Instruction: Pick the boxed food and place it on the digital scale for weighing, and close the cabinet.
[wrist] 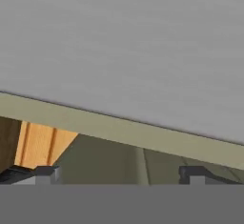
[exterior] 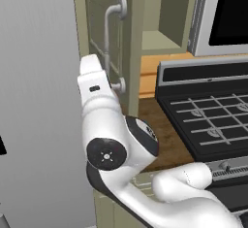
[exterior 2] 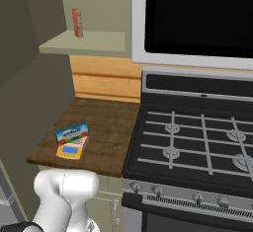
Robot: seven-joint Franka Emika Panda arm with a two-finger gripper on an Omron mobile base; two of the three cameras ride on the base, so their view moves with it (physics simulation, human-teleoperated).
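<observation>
Small flat blue printed box of food [exterior 2: 72, 133] lies on the yellow-orange digital scale [exterior 2: 69, 150], on the brown wooden tabletop [exterior 2: 106, 135]. It looks light and stiff, best pinched across its short sides. Claw [wrist: 119, 173] released, fingertips apart, near the sage-green cabinet door [exterior: 99, 38], which stands open.

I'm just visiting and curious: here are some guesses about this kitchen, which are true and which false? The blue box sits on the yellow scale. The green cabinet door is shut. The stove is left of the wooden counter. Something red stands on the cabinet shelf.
1. The blue box sits on the yellow scale: true, it lies across the scale's far part.
2. The green cabinet door is shut: false, it stands open, with the shelf inside visible.
3. The stove is left of the wooden counter: false, it is to the right.
4. Something red stands on the cabinet shelf: true, a small upright carton.
</observation>
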